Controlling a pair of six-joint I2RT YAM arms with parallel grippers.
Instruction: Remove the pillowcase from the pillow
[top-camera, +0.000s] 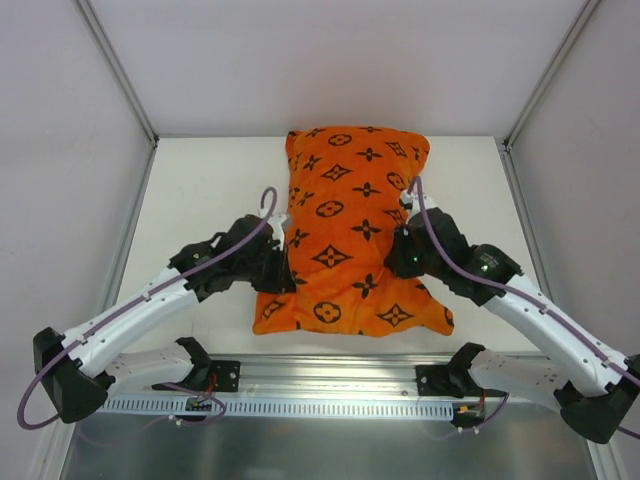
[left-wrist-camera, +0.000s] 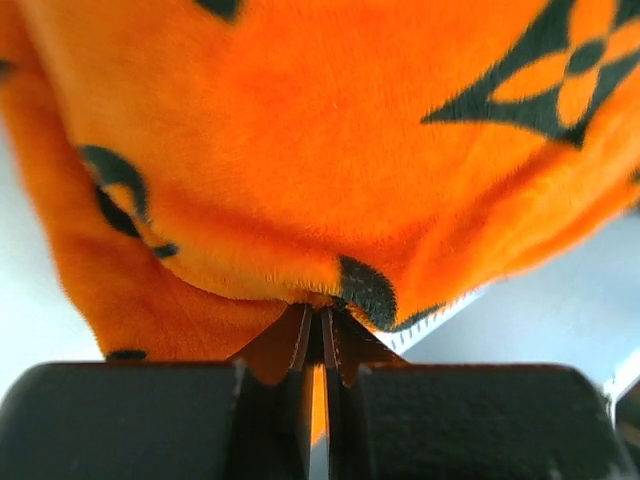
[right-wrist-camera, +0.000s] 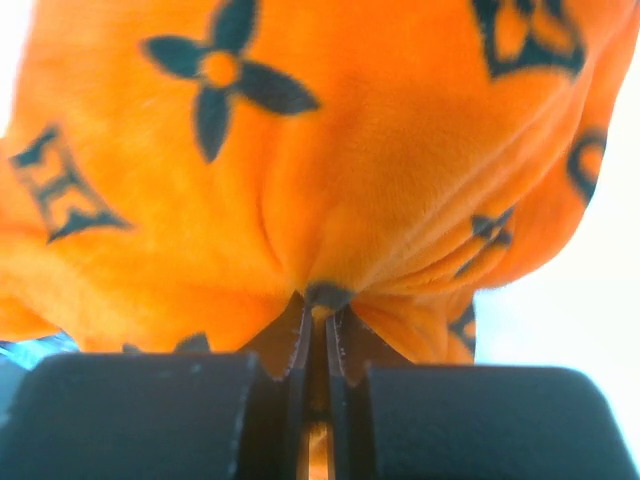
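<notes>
The orange pillowcase (top-camera: 350, 225) with black monogram motifs is held up lengthwise over the white table, plump at the far end and flatter near me. The white pillow is hidden inside it. My left gripper (top-camera: 283, 262) is shut on a pinch of the pillowcase's left edge; the fabric (left-wrist-camera: 300, 170) bunches at the fingertips in the left wrist view, where the gripper (left-wrist-camera: 322, 312) is closed on it. My right gripper (top-camera: 400, 255) is shut on the pillowcase's right edge; the fabric (right-wrist-camera: 330, 170) puckers into the closed gripper (right-wrist-camera: 320, 305) in the right wrist view.
The white table (top-camera: 200, 190) is walled by grey panels at left, right and back, with metal posts at the corners. A metal rail (top-camera: 320, 385) with the arm bases runs along the near edge.
</notes>
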